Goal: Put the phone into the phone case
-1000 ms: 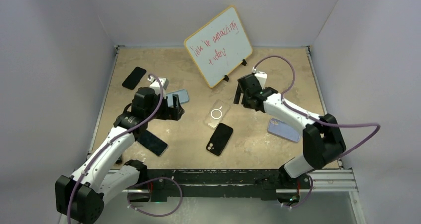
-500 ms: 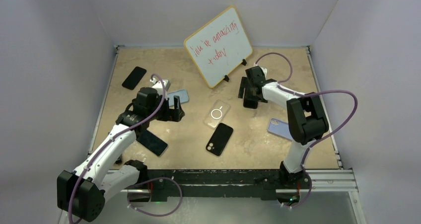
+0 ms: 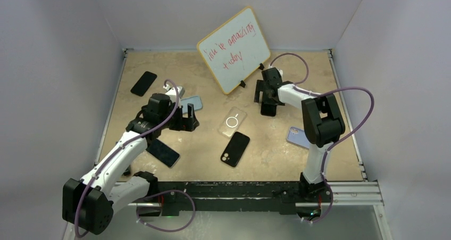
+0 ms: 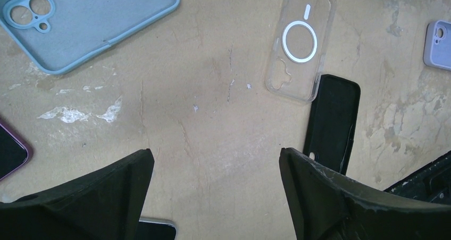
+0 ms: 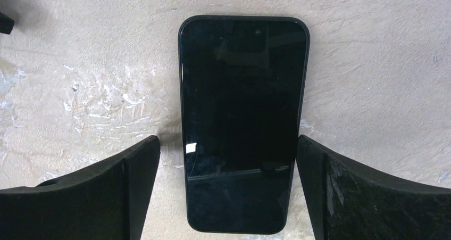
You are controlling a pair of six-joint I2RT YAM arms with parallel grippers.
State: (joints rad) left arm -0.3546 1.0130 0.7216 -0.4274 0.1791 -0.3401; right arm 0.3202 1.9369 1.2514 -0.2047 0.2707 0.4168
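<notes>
A black phone (image 5: 242, 123) lies screen up on the table. My right gripper (image 5: 227, 144) hangs open just above it, one finger on each long side, the right-hand one right against its edge. From above, the right gripper (image 3: 267, 102) covers most of that phone. A clear phone case (image 3: 233, 121) with a white ring lies mid-table, also seen from the left wrist (image 4: 301, 42). A black case (image 3: 235, 148) lies just in front of it. My left gripper (image 3: 190, 121) stands open over bare table (image 4: 216, 160), left of the clear case.
A light blue case (image 3: 192, 103) lies by the left gripper and a lavender case (image 3: 297, 137) lies under the right arm. Two more dark phones (image 3: 143, 83) (image 3: 163, 152) lie on the left side. A whiteboard (image 3: 233, 49) leans at the back.
The right arm has folded inward, its elbow swinging left, and its gripper has shifted slightly back toward the whiteboard. The left gripper has barely moved.
</notes>
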